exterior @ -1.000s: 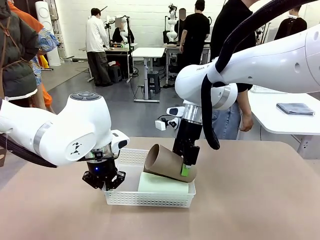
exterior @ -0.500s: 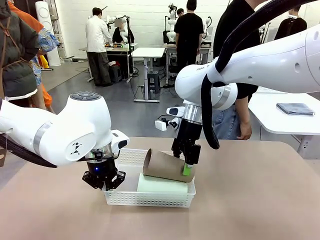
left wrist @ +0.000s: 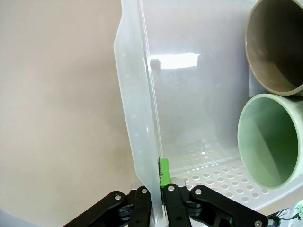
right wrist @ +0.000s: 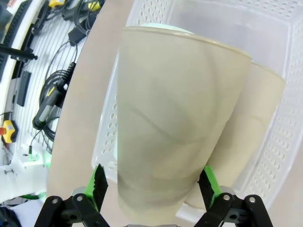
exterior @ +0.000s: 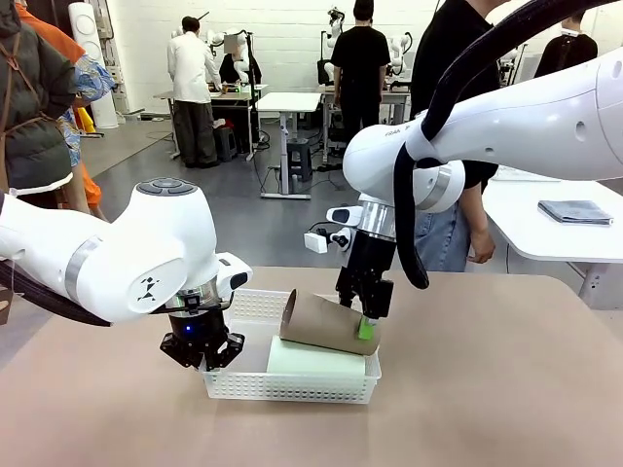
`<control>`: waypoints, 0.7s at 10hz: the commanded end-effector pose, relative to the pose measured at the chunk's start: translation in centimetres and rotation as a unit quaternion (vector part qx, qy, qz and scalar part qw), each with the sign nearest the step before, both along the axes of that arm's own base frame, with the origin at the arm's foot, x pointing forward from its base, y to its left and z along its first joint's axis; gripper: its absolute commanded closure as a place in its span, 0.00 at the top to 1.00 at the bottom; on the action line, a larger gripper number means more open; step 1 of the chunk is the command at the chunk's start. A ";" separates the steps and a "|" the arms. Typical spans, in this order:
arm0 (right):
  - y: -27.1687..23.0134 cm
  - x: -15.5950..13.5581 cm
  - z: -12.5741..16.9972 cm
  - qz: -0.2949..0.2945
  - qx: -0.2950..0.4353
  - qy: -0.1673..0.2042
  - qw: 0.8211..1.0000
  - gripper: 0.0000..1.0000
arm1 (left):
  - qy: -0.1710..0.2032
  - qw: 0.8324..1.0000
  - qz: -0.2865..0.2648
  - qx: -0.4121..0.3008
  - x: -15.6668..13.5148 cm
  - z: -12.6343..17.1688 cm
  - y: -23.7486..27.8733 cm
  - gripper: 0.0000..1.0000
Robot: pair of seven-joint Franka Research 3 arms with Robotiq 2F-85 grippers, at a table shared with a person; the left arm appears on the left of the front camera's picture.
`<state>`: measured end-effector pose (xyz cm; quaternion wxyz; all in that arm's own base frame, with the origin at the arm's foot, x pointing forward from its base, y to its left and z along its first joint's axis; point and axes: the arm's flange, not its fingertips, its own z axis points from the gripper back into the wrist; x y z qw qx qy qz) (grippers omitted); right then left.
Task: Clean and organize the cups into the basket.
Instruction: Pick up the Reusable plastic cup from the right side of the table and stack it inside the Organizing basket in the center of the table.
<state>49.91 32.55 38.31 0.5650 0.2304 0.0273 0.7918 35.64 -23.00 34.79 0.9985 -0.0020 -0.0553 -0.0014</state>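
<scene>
Tan-brown, the top cup (exterior: pixel 324 323) lies on its side across the white basket (exterior: pixel 255 383), resting on the mint green cup (exterior: pixel 316 360) beneath it. Its long axis runs along the basket, mouth toward the left gripper (exterior: pixel 201 352), base between the fingers of the right gripper (exterior: pixel 365 324). Those jaws stand wide open, a green pad (right wrist: pixel 99 182) on each side of the base with a narrow gap, gripping nothing. In the right wrist view a second tan cup (right wrist: pixel 255 127) lies just beyond, against the lattice wall. The left gripper's jaws are pinched tight on the basket's end rim (left wrist: pixel 137 118); ahead of them the floor is bare up to both cup mouths. Outside the rim, open table (exterior: pixel 487 389) lies all around.
</scene>
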 end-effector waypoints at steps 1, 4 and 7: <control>-4.4 -0.9 2.9 -0.027 0.064 -0.039 0.997 1.00 | -0.007 1.000 -0.003 0.004 -0.1 -0.1 -0.1 0.00; -15.1 -3.8 7.9 -0.076 0.179 -0.118 0.974 1.00 | -0.007 1.000 -0.003 0.004 -0.1 -0.1 -0.1 0.00; -29.0 -7.7 8.1 -0.055 0.365 -0.126 0.921 1.00 | -0.007 1.000 -0.003 0.004 -0.1 -0.1 -0.1 0.00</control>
